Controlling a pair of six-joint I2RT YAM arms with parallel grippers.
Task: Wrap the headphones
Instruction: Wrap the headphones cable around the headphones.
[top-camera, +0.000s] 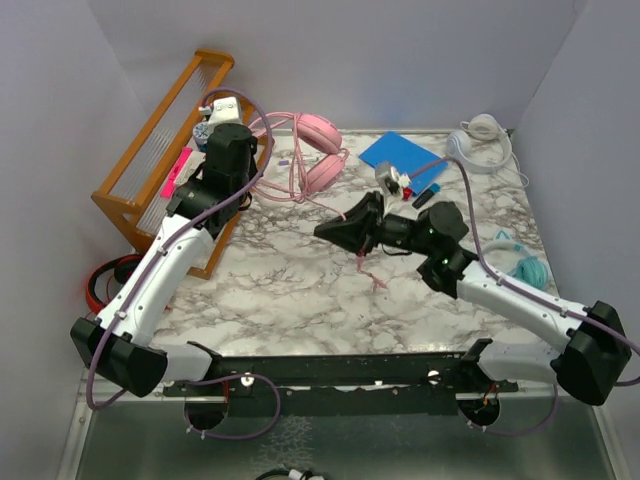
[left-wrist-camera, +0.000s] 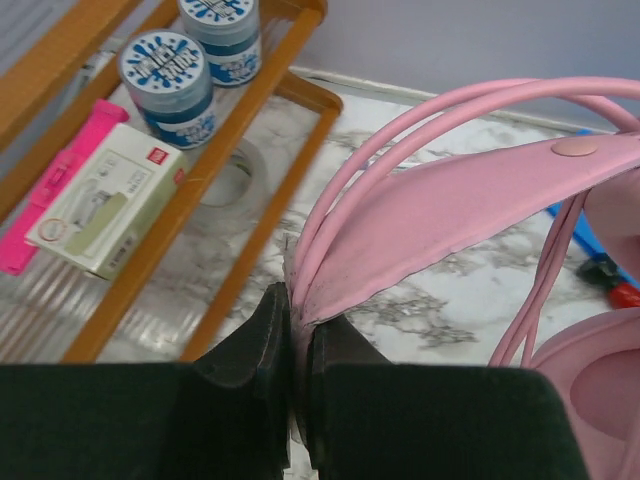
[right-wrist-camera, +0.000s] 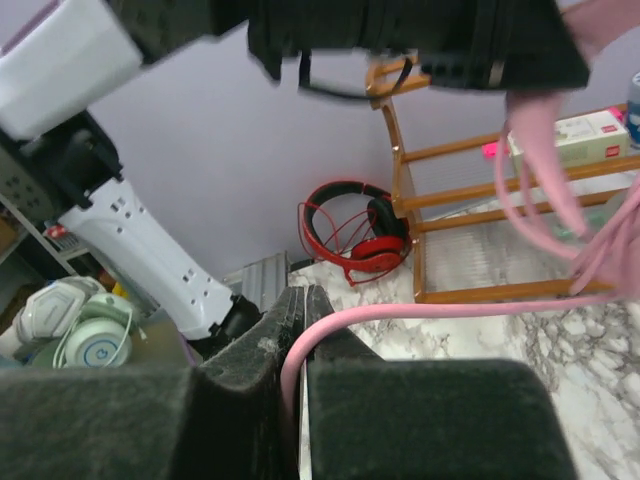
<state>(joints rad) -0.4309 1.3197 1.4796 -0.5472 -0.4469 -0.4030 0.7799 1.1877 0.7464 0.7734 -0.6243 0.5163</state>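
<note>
Left jaws clamp the pink headband (left-wrist-camera: 470, 200), right jaws its cable (right-wrist-camera: 420, 312).

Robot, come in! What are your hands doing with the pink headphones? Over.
Left gripper shut on headband. Right gripper shut on cable. Rack close alongside.

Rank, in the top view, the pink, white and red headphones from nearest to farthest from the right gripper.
1. Pink headphones, just behind the right gripper.
2. White headphones, far right corner.
3. Red headphones, at the near left.
</note>
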